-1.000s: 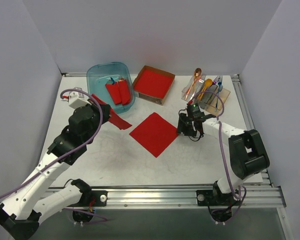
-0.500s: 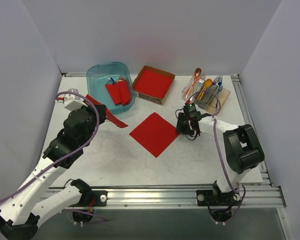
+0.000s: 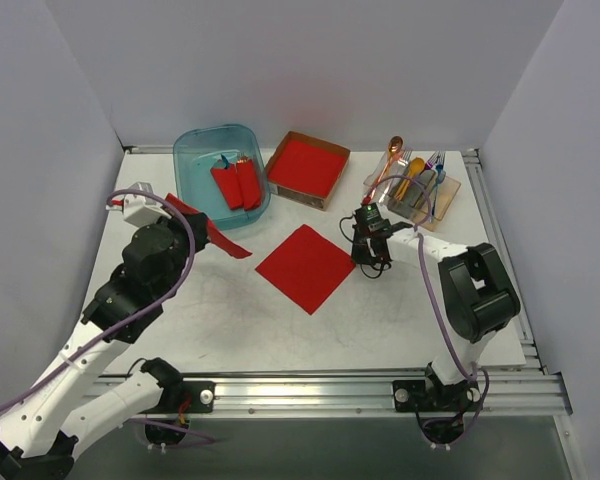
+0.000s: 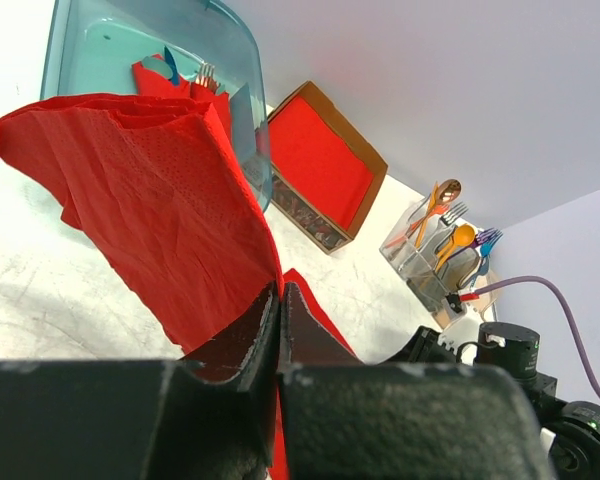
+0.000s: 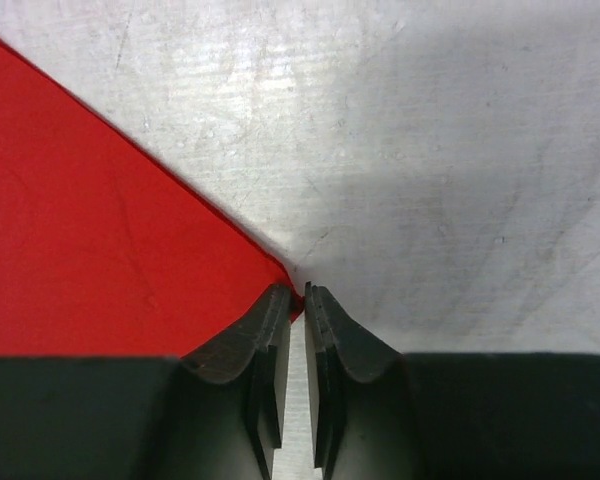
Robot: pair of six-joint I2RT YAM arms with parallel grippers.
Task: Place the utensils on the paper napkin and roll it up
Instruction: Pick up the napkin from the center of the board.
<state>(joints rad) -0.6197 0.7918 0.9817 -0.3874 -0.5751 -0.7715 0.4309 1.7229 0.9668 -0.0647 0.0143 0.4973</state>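
The paper napkin [image 3: 305, 267] lies flat mid-table as a red diamond. My right gripper [image 3: 369, 258] is at its right corner, low on the table. In the right wrist view the jaws [image 5: 300, 295] are closing on that corner of the napkin [image 5: 110, 250]. My left gripper [image 3: 193, 224] is shut on a second, creased red paper sheet [image 3: 220, 235] and holds it hanging above the table left of the napkin; it also shows in the left wrist view [image 4: 170, 210]. The utensils [image 3: 412, 178] stand in a clear holder at the back right, with an orange spoon [image 4: 438, 203] and blue and purple forks [image 4: 483, 243].
A teal bin [image 3: 195, 150] at the back left holds short red rolled bundles [image 3: 236, 183]. A brown cardboard box [image 3: 310, 195] with a red stack stands beside it. Grey walls close the back and sides. The right arm's cable loops near the utensil holder.
My left arm has drawn back to the left with the red sheet. My right gripper has moved slightly left and back, and the napkin has shifted a little left with it.
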